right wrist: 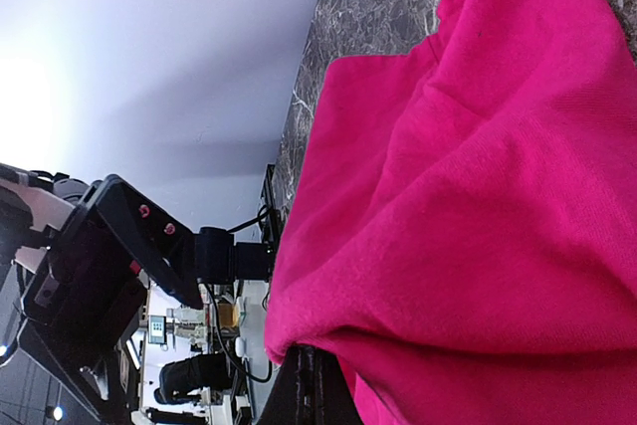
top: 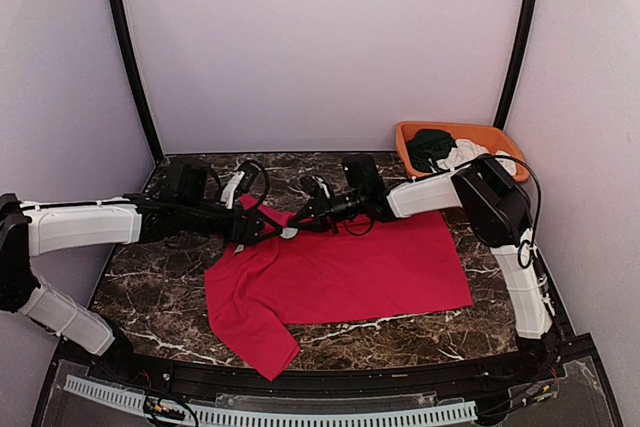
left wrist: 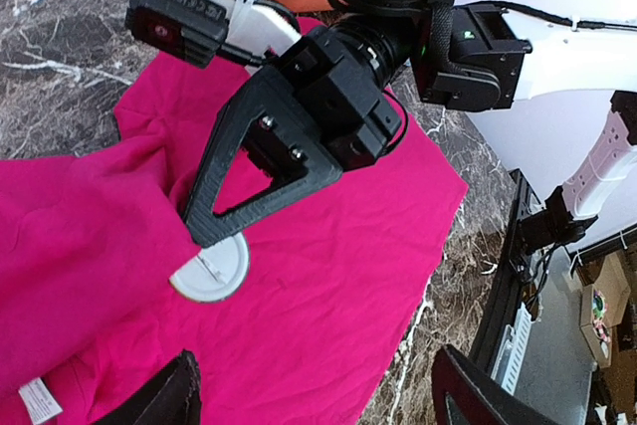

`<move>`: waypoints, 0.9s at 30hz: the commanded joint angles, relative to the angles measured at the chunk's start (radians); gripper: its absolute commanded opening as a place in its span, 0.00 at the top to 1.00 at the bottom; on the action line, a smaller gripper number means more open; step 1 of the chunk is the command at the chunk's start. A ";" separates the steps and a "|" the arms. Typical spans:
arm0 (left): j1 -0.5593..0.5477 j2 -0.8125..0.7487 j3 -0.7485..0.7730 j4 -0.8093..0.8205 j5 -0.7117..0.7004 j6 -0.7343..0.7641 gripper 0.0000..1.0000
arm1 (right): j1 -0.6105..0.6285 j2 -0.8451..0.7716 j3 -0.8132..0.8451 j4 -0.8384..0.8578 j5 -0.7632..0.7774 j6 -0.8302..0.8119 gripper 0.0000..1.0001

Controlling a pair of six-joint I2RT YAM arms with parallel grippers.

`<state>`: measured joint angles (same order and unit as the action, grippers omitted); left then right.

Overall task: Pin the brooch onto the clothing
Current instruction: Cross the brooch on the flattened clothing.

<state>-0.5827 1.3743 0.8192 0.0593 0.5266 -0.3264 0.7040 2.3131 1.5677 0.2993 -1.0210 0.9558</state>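
From above, you see the red T-shirt (top: 340, 272) lying on the tabletop (top: 150, 277). In your left wrist view, the left gripper (left wrist: 314, 365) is wide over the round white brooch (left wrist: 209, 274) on the T-shirt, likely ready to take it; the closed right gripper (left wrist: 199, 231) touches it. The right wrist view shows mostly folded T-shirt.

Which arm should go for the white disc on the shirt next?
Left, probably. The left arm's fingers stand open, aimed at the white disc lying on the red T-shirt. The right arm's fingers are shut, tip at the cloth fold beside the disc, so seemingly occupied.
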 commanded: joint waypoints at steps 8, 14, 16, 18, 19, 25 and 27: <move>-0.003 0.032 -0.111 0.158 0.019 -0.116 0.37 | -0.005 -0.047 0.022 0.053 -0.009 0.013 1.00; 0.052 0.129 -0.116 0.313 0.098 -0.196 0.54 | -0.005 -0.061 0.002 0.069 -0.012 0.017 1.00; 0.084 0.161 -0.123 0.380 0.138 -0.242 0.59 | -0.005 -0.067 -0.006 0.074 -0.014 0.017 1.00; 0.114 0.188 -0.123 0.429 0.173 -0.275 0.62 | -0.005 -0.073 -0.013 0.079 -0.018 0.015 1.00; 0.128 0.202 -0.121 0.444 0.190 -0.288 0.62 | -0.004 -0.076 -0.016 0.082 -0.020 0.014 1.00; 0.148 0.228 -0.090 0.470 0.225 -0.309 0.63 | -0.005 -0.084 -0.020 0.083 -0.025 0.012 1.00; 0.149 0.248 -0.083 0.476 0.245 -0.321 0.63 | -0.005 -0.083 -0.015 0.083 -0.025 0.012 1.00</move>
<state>-0.4355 1.5970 0.7158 0.4862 0.7044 -0.6155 0.7021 2.2669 1.5566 0.3378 -1.0256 0.9695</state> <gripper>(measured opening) 0.373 0.008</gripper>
